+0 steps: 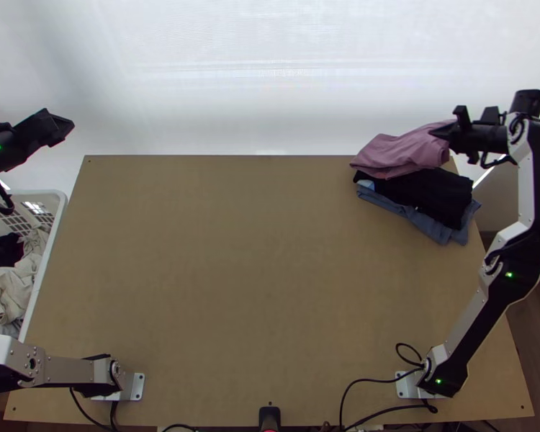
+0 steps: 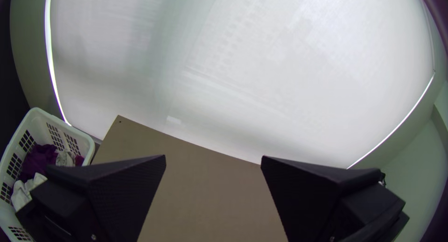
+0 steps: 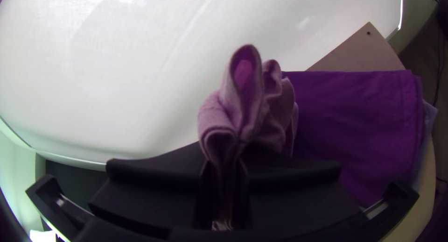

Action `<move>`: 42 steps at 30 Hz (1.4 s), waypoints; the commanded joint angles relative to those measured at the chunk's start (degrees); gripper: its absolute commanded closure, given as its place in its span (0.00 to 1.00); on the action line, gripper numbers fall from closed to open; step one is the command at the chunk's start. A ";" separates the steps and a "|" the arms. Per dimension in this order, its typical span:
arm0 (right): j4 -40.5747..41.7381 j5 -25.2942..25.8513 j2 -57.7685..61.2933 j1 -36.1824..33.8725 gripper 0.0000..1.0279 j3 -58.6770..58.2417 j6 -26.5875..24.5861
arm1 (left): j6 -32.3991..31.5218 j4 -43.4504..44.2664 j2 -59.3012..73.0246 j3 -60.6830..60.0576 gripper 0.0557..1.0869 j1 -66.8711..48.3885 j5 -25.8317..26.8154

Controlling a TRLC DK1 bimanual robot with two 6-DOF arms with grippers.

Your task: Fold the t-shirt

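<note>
A pink t-shirt (image 1: 399,153) lies folded and partly lifted on top of a stack at the table's far right corner. My right gripper (image 1: 443,132) is at its right side. In the right wrist view the pink cloth (image 3: 242,97) rises bunched from between the closed fingers of my right gripper (image 3: 226,176). My left gripper (image 1: 67,129) is high at the left, beyond the basket. In the left wrist view my left gripper (image 2: 213,162) stands open, its fingers wide apart with no cloth between them.
Under the pink cloth lie a folded black garment (image 1: 432,193), purple-looking (image 3: 354,125) in the right wrist view, and a blue one (image 1: 414,217). A white basket (image 1: 50,209) holding loose clothes stands at the table's left. Cables (image 1: 371,381) run along the near edge.
</note>
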 commanded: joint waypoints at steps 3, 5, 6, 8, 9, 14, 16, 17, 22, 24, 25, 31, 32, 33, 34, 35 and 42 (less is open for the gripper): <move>-4.11 2.98 0.62 -3.32 0.97 -1.65 -6.70 | 0.46 0.21 0.66 -0.35 0.04 -0.61 0.11; -6.13 5.09 0.54 -4.20 0.97 -2.00 -9.60 | 0.37 0.38 0.83 -0.27 0.04 -0.97 0.11; -6.83 5.97 0.62 -4.64 0.97 -2.44 -10.56 | 0.37 0.56 0.92 -0.27 0.04 -1.14 0.11; -7.45 7.20 0.62 -5.78 0.97 -3.49 -12.41 | 0.28 0.73 1.19 -0.27 0.04 -1.40 0.11; -7.45 7.90 0.62 -6.31 0.97 -3.93 -12.85 | 0.28 0.91 1.36 -0.27 0.04 -1.40 0.11; -7.45 12.03 0.71 -8.77 0.67 -5.42 -14.34 | 0.19 1.35 1.62 -0.27 0.04 -1.93 0.11; -7.45 16.08 0.54 -9.38 0.37 -6.30 -16.19 | 0.19 1.53 1.80 -0.27 0.04 -1.93 0.11; -7.45 18.98 0.27 -9.65 0.11 -6.74 -16.98 | 0.19 1.61 1.89 -0.27 0.04 -2.02 0.11; -2.17 32.69 -2.72 -12.11 0.03 -9.91 -16.54 | 0.19 1.79 1.80 0.00 0.04 -2.02 0.11; 5.38 39.02 -6.94 -12.99 0.03 -15.00 -16.28 | 0.02 1.79 1.62 0.44 0.04 -1.93 0.20; 9.43 40.07 -9.75 -13.16 0.03 -18.08 -16.36 | -0.16 1.79 1.45 0.88 0.04 -1.93 0.11; 31.66 41.65 -27.50 -8.59 0.03 -32.93 -23.57 | -0.16 5.04 -0.75 1.76 0.04 -0.88 -1.91; 34.21 41.65 -30.40 -7.18 0.03 -34.69 -24.45 | 0.11 6.18 -1.45 1.40 0.04 -0.88 -3.31; 36.67 41.65 -33.04 -5.95 0.03 -36.19 -25.77 | 0.37 7.33 -2.07 0.88 0.04 -0.97 -4.55; 37.11 41.56 -35.50 -4.37 0.04 -37.06 -27.17 | 0.72 8.12 -2.68 0.35 0.04 -0.97 -5.60; 36.85 41.65 -37.79 -2.70 0.04 -37.59 -28.58 | 0.81 8.64 -3.12 -0.09 0.04 -0.97 -6.57; 35.18 41.56 -51.85 5.21 0.04 -37.86 -32.45 | 3.36 24.11 -14.11 -16.35 0.04 -0.97 -12.72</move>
